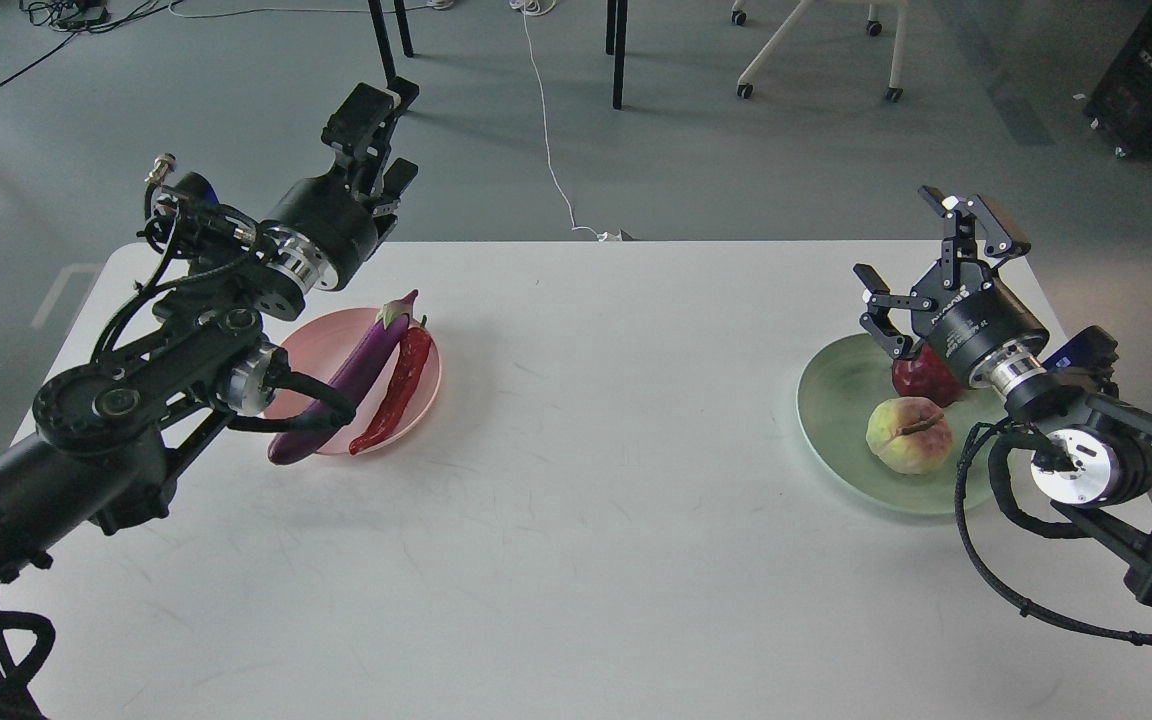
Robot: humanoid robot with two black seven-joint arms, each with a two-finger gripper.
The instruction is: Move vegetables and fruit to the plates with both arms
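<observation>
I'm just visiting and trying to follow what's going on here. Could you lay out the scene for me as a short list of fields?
surface: white table
pink plate: left side, holds eggplant and chili pepper lying side by side
green plate: right side, holds peach and pomegranate, the pomegranate partly hidden by the arm
left gripper: raised beyond the pink plate, holding nothing, opening unclear
right gripper: open, empty, above the green plate
loose produce on table: none visible
</observation>
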